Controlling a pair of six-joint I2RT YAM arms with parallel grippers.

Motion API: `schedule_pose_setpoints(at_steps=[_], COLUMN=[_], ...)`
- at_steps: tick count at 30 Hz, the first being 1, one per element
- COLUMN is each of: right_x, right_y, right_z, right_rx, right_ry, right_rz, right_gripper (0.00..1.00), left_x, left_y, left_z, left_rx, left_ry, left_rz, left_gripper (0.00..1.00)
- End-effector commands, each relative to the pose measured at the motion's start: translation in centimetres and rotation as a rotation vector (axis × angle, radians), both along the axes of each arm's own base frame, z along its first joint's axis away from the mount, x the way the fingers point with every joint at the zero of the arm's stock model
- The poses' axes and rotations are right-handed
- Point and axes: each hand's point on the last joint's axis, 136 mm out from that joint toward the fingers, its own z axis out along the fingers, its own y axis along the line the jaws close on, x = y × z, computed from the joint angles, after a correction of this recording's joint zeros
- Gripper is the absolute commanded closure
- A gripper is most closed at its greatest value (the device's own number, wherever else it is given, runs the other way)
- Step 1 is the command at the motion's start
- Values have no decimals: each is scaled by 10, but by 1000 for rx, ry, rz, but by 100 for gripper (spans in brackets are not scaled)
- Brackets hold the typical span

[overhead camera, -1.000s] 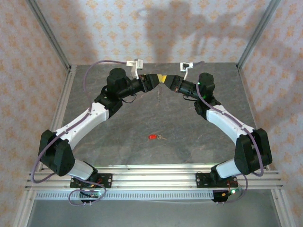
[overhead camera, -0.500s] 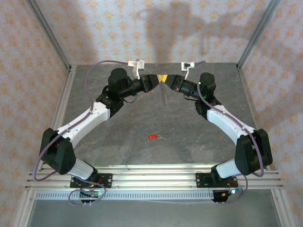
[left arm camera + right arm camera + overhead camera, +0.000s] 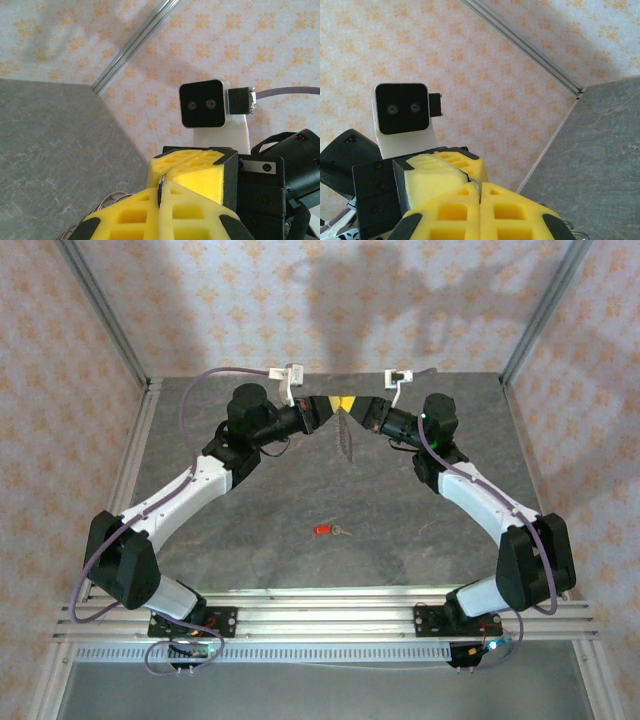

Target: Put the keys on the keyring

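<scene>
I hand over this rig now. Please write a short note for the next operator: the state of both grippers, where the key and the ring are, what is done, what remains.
Left gripper: shut on the thin pale wire keyring with its fringe of small pieces, held up over the far middle of the grey stone-look table.
Right gripper: shut on the same keyring from the opposite side, tip to tip with the left.
Small key with red plastic head and silver blade: flat on the table near its middle, apart from both arms.
Done: keyring held by both grippers.
Left: fetch the key and thread it on; one gripper probably must let go first.
</scene>
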Motion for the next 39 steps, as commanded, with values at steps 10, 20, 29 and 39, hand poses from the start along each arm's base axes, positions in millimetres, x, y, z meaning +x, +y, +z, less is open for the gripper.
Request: schedule_pose_setpoints(at_steps=[10, 20, 29, 39], right_x=[-2, 6, 12, 4], right_y=[0, -3, -16, -30], right_z=[19, 11, 19, 33], right_rx=[59, 52, 99, 125], right_ry=[-45, 9, 15, -11], right_rz=[2, -37, -102, -143], right_gripper=[100, 99, 74, 67], left_x=[-28, -21, -12, -16], left_y=[-29, -29, -21, -20], left_z=[14, 10, 9, 10], left_rx=[5, 31, 38, 34], left_ry=[-88, -107, -124, -149], left_rz=[-144, -102, -29, -35], left_gripper=[88, 100, 100, 100])
